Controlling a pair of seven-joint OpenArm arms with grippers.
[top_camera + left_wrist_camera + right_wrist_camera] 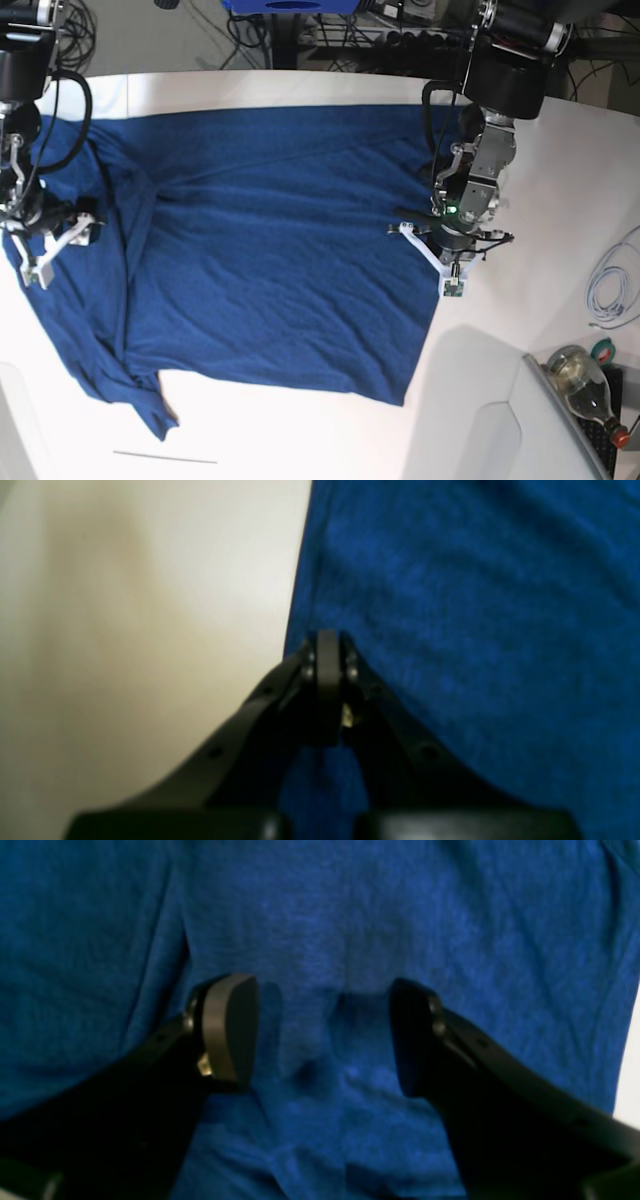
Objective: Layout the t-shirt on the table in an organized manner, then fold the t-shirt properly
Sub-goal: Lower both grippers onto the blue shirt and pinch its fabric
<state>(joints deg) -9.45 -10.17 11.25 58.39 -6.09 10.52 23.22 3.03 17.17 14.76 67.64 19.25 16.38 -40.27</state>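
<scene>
one t-shirt (270,250) lies spread flat on the one table (330,435), between two claws: the left claw (327,647) is pinched closed at the shirt's side edge, the right claw (322,1035) hangs wide apart over the cloth, gripping nothing

bottle (582,383): lying at the lower right corner, red cap
tape roll (605,351): green, just beside the bottle
white cable (606,283): coiled at the right edge
blue bin (291,6): top edge, behind, among dark cables
</scene>
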